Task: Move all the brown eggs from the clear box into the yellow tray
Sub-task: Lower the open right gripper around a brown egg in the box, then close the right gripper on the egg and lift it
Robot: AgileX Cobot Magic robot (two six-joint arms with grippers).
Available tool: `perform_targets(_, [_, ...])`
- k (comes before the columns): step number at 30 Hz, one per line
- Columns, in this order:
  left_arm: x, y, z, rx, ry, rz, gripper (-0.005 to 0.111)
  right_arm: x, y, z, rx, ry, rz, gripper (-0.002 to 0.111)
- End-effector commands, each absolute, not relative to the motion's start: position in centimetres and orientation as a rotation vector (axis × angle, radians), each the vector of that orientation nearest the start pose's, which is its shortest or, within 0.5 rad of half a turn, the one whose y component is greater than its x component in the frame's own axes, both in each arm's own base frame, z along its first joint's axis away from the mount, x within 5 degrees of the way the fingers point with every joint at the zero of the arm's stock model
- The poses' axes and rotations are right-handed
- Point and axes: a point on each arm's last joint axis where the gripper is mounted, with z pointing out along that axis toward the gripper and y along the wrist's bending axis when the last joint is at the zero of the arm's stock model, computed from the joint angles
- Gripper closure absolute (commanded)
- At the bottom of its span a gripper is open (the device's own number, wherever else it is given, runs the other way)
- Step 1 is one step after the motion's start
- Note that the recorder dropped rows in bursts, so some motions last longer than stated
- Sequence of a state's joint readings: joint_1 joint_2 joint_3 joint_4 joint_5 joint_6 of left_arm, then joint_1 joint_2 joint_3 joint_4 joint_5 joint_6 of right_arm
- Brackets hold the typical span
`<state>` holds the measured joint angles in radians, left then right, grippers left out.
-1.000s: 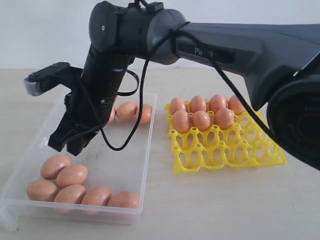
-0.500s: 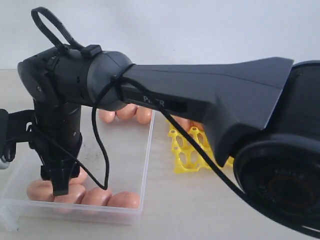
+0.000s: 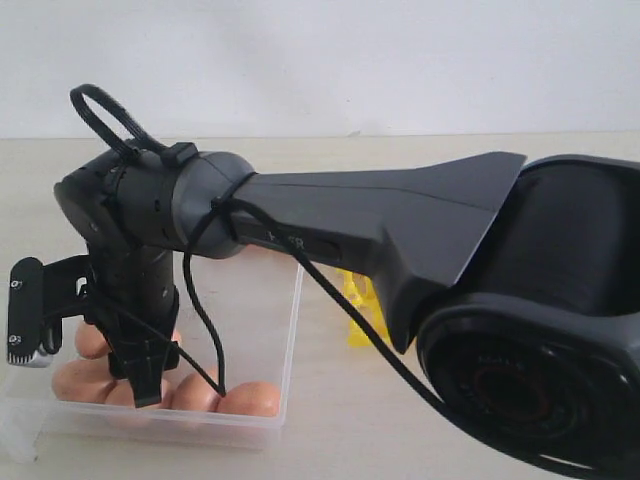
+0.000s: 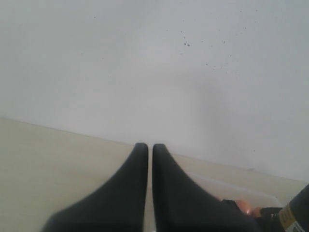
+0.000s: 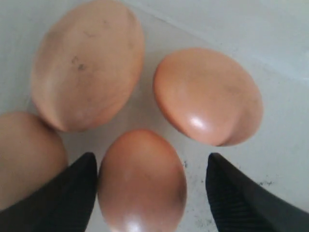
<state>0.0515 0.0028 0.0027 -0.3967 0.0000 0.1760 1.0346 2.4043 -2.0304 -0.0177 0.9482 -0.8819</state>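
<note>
My right gripper (image 3: 146, 388) is down in the near end of the clear box (image 3: 292, 330), among several brown eggs (image 3: 248, 398). In the right wrist view it (image 5: 152, 157) is open, and one brown egg (image 5: 142, 181) lies on the box floor between its fingers, close against one finger (image 5: 72, 193) and apart from the other. Three more eggs (image 5: 87, 63) lie around it. My right arm hides most of the yellow tray (image 3: 357, 300). My left gripper (image 4: 150, 147) is shut and empty, above the table beside the box.
The wide black right arm (image 3: 400, 230) spans the exterior view and covers the far part of the box and the tray. A wrist camera mount (image 3: 25, 312) sticks out left of the gripper. A white wall runs behind the pale table (image 3: 330, 420).
My right gripper moved from above the box's middle down to the eggs at its near end, and its jaws opened wide. The arm now covers the tray's eggs.
</note>
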Motion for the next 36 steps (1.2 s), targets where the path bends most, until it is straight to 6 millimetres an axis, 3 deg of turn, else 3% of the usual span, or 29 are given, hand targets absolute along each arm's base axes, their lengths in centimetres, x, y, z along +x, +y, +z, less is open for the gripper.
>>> perform_targets(1, [5.6,0.3,21.3,-0.198,1.472,-0.140,0.103,26.9,43.9,14.1,-2.306,1.575,-0.015,0.047])
perform_targets(13, [5.6,0.3,21.3,-0.198,1.472,-0.140,0.103,27.3,43.8,12.5,-2.315,1.596,-0.081,0.050])
perform_targets(15, [5.6,0.3,21.3,-0.198,1.472,-0.140,0.103,27.3,43.7,12.5,-2.317,1.601,-0.081,0.061])
perform_targets(20, [5.6,0.3,21.3,-0.198,1.472,-0.140,0.103,27.2,43.5,12.5,-2.314,1.655,-0.080,0.108])
perform_targets(24, [5.6,0.3,21.3,-0.198,1.472,-0.140,0.103,28.0,43.4,12.7,-2.176,1.769,-0.048,0.109])
perform_targets(31, [5.6,0.3,21.3,-0.198,1.472,-0.140,0.103,30.7,42.0,16.4,-1.853,1.936,0.112,0.109])
perform_targets(32, [5.6,0.3,21.3,-0.198,1.472,-0.140,0.103,31.3,41.8,18.0,-1.759,1.942,0.190,0.109])
perform_targets(36, [5.6,0.3,21.3,-0.198,1.472,-0.140,0.103,32.1,41.7,20.8,-1.589,1.920,0.272,0.109])
